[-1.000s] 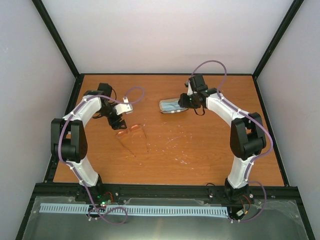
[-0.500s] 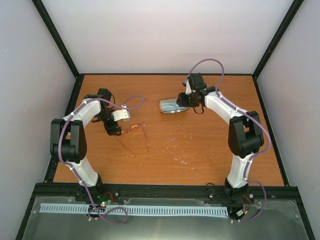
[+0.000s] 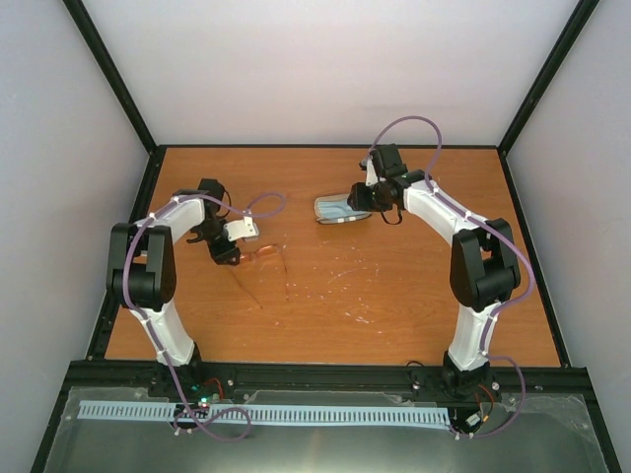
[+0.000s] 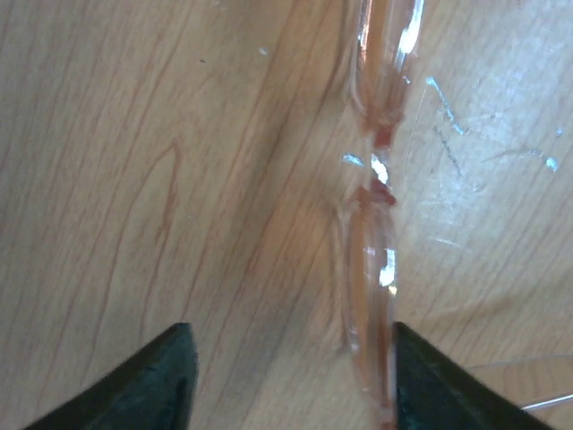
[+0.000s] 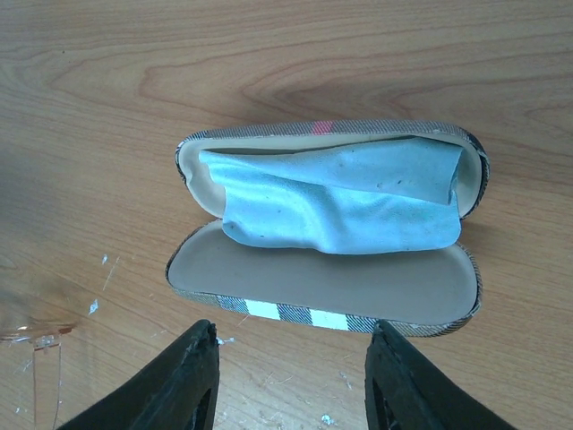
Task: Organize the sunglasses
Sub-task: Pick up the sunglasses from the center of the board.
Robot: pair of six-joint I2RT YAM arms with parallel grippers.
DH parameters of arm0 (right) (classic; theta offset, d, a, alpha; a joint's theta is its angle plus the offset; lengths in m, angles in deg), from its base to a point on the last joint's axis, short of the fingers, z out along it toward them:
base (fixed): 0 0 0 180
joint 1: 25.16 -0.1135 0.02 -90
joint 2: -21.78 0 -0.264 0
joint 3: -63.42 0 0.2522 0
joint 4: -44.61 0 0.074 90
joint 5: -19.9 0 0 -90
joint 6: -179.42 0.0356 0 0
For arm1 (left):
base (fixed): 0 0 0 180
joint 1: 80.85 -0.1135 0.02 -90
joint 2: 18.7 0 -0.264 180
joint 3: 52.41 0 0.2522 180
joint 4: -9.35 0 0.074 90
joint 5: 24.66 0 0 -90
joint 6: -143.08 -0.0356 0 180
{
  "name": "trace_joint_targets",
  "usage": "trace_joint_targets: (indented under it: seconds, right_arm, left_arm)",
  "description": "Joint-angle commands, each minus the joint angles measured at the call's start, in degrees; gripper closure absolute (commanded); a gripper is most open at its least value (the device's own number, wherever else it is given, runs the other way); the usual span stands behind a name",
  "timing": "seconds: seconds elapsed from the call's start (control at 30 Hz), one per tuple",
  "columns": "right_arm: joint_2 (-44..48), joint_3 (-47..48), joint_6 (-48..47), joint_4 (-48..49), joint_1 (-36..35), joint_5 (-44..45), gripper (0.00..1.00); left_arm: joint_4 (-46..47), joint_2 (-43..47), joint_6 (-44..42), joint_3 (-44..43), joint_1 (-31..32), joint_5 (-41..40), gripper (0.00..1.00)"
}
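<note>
It was a robot lab. A left arm (image 3: 148, 276) and a right arm (image 3: 478, 266) with purple cables (image 3: 409, 123) stood at a wood table (image 3: 414, 315), boxed in by plain white walls (image 3: 325, 69) and black bars (image 3: 116, 84).

Left claw (image 4: 291, 358) and right claw (image 5: 294, 345) both hang low, tilted downward, each with its jaws standing apart.

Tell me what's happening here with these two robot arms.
The left gripper is down at the sunglasses on the table. Its jaws are apart, with one lens close against one finger and not yet clamped. The right gripper is poised open at the near edge of the tan case, which lies open with a light blue cloth inside. The sunglasses are not in the case yet.
</note>
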Motion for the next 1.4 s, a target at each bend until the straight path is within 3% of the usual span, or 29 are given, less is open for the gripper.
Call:
trace_joint_targets:
  seconds: [0.0,0.13,0.4,0.57,0.87,1.13,1.37]
  right_arm:
    - [0.38,0.60,-0.36,0.25,-0.34,-0.42,0.55]
    - [0.38,0.57,-0.47,0.24,-0.41,-1.06,0.55]
    - [0.10,0.89,-1.02,0.42,-0.58,-3.03,0.56]
    - [0.42,0.65,-1.41,1.16,-0.59,-4.50,0.56]
    - [3.09,-1.71,-0.91,5.09,-0.22,-10.49,0.55]
    - [12.53,-22.29,15.85,38.11,7.29,-29.35,0.52]
    - [9.81,-29.38,29.13,64.51,5.80,-39.98,0.50]
  left_arm:
    - [1.62,-1.33,0.24,-1.39,0.27,-0.43,0.51]
    - [1.80,-1.80,0.15,-1.52,0.49,-0.28,0.68]
    - [1.41,-2.52,0.85,-3.00,1.13,2.17,0.85]
    - [-2.14,-5.10,2.79,-6.90,1.15,7.94,0.99]
    - [-11.26,-9.78,4.50,-16.99,0.86,20.87,0.99]
    - [-23.39,-21.45,10.66,-37.27,-2.61,48.29,0.99]
    - [-23.30,-23.92,18.56,-42.58,-2.35,74.50,0.99]
